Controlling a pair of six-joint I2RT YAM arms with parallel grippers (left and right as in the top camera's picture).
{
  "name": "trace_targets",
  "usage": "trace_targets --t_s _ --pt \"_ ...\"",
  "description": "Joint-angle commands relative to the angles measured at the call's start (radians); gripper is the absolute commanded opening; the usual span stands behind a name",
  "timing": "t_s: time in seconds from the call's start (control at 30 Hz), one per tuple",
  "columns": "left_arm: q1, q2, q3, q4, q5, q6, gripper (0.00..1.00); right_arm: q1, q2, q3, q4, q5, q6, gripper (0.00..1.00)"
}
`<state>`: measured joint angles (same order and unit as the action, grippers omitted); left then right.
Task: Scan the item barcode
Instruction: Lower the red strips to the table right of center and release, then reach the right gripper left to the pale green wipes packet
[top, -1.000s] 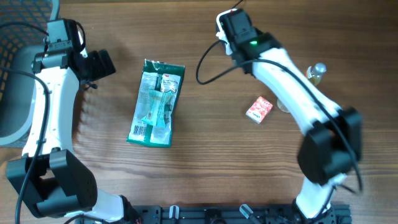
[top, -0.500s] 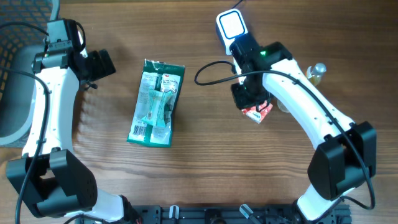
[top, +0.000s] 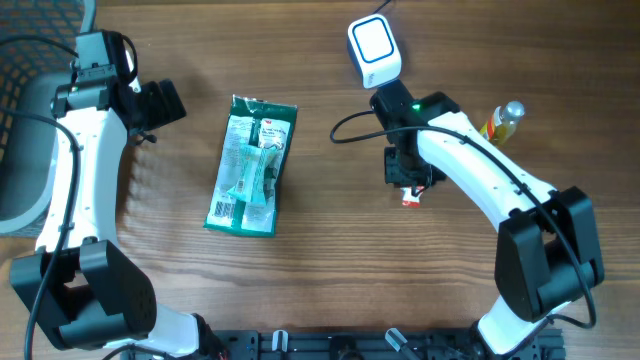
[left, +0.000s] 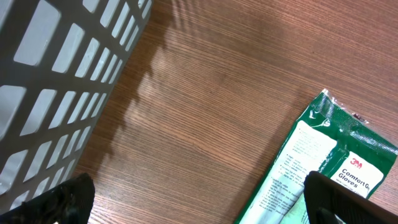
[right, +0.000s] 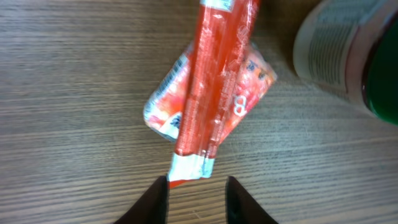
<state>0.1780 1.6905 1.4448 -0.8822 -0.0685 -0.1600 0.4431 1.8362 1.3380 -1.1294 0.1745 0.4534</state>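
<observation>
The item is a small red packet (right: 214, 81) of glossy film with white print. It lies on the wooden worktop right of centre, and from overhead only its lower corner (top: 410, 197) shows. In the right wrist view a separate narrow red stick packet lies across it. This stick packet ends in a crimped white strip that points at the gap between the parted fingertips of the right hand (right: 196, 199). Whether the packet lies flat or tips up on one edge cannot be told. The scanner (top: 375, 45) is a white rounded-square block with a pale face. It rests near the far edge of the worktop, apart from the packet.
</observation>
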Motion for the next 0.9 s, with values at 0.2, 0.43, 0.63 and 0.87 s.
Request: trace_targets --t_s 0.2,0.43,0.63,0.87 --pt "0.003 -0.002 0.007 0.003 0.008 -0.002 1.0 0.004 0.014 -0.011 0.134 -0.335 -0.021 0.53" --pt "0.003 -0.002 0.007 0.003 0.008 -0.002 1.0 0.103 0.015 -0.011 0.374 -0.576 -0.084 0.53" --pt "0.003 -0.002 0.007 0.003 0.008 -0.002 1.0 0.248 0.015 -0.011 0.548 -0.528 0.012 0.53" --pt "0.004 -0.002 0.007 0.003 0.008 -0.002 1.0 0.365 0.026 -0.011 0.71 -0.143 0.026 0.55"
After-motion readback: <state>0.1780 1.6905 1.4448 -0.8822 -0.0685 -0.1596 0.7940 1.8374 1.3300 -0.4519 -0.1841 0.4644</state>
